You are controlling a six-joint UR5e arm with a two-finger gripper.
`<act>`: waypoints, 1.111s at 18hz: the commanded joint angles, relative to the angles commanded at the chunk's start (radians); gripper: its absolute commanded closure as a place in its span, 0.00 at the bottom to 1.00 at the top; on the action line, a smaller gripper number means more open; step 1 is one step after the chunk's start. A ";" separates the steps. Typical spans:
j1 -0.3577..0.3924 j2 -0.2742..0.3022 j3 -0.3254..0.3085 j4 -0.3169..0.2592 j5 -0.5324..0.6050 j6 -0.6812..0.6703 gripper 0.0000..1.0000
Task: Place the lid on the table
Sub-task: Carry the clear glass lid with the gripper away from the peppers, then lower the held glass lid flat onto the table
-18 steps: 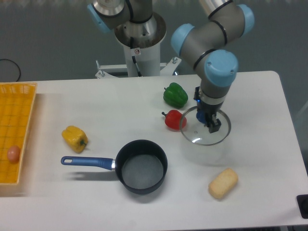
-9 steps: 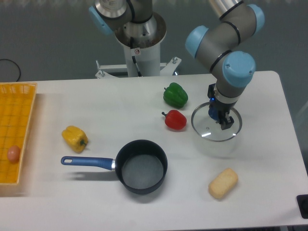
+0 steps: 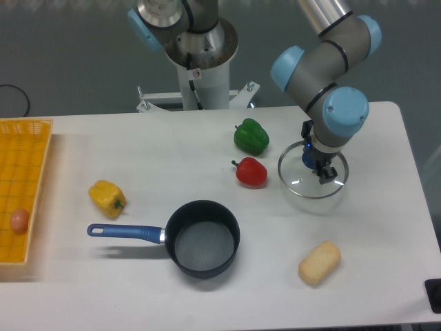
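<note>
The clear glass lid with its thin metal rim hangs level, low over the right part of the white table. My gripper is shut on the lid's blue centre knob, which the fingers mostly hide. I cannot tell whether the rim touches the tabletop. The lid is just right of the red pepper.
A dark saucepan with a blue handle stands at the front middle. A green pepper lies behind the red one. A yellow pepper is at the left, a bread roll at the front right. A yellow mesh basket holding an egg is at the left edge.
My gripper has carried the lid to the right and slightly toward the back, away from the red pepper, and seemingly lower toward the table.
</note>
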 joint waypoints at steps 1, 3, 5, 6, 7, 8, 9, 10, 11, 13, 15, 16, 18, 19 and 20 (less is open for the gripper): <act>0.000 -0.006 0.005 0.000 0.000 0.000 0.35; -0.002 -0.017 0.008 0.003 -0.002 0.000 0.35; -0.002 -0.017 0.006 0.000 -0.005 0.002 0.35; 0.000 -0.017 0.006 0.000 -0.006 0.002 0.35; -0.002 -0.020 0.002 0.000 -0.005 0.002 0.35; 0.000 -0.020 0.000 0.000 -0.006 0.002 0.35; 0.000 -0.018 -0.003 0.000 -0.006 0.002 0.35; 0.000 -0.020 -0.006 0.002 -0.009 0.002 0.35; 0.000 -0.023 -0.008 0.003 -0.009 -0.002 0.35; -0.003 -0.032 -0.012 0.011 -0.012 -0.006 0.35; -0.005 -0.034 -0.014 0.012 -0.014 -0.006 0.35; -0.005 -0.035 -0.015 0.012 -0.014 -0.006 0.35; -0.005 -0.040 -0.021 0.014 -0.014 -0.008 0.35; -0.005 -0.040 -0.021 0.015 -0.015 -0.008 0.35; -0.005 -0.041 -0.021 0.014 -0.015 -0.009 0.35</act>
